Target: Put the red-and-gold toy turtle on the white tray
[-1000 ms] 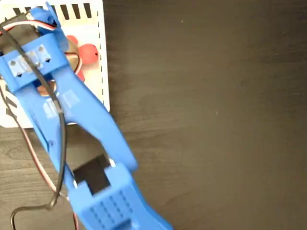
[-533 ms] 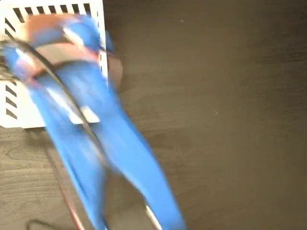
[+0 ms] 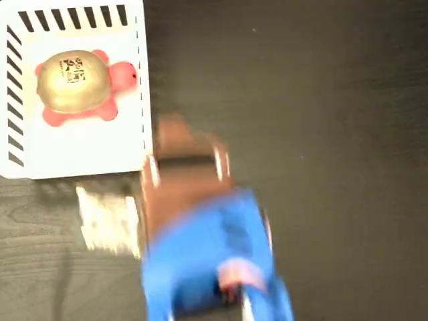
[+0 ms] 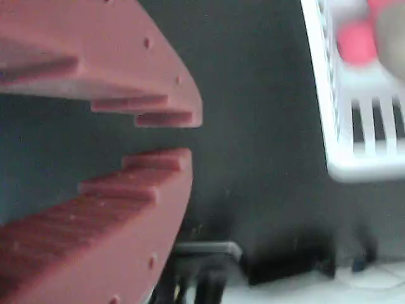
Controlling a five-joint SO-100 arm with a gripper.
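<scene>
1. In the fixed view you see the turtle, gold domed shell with a black mark, pinkish-red head and feet, sitting on the white tray, up and left of the blurred blue arm. The gripper is off the tray, over the dark table, just right of the tray's lower corner.

2. In the wrist view your gripper is empty, its reddish fingers slightly parted. The tray and a blurred bit of turtle lie to the upper right.
</scene>
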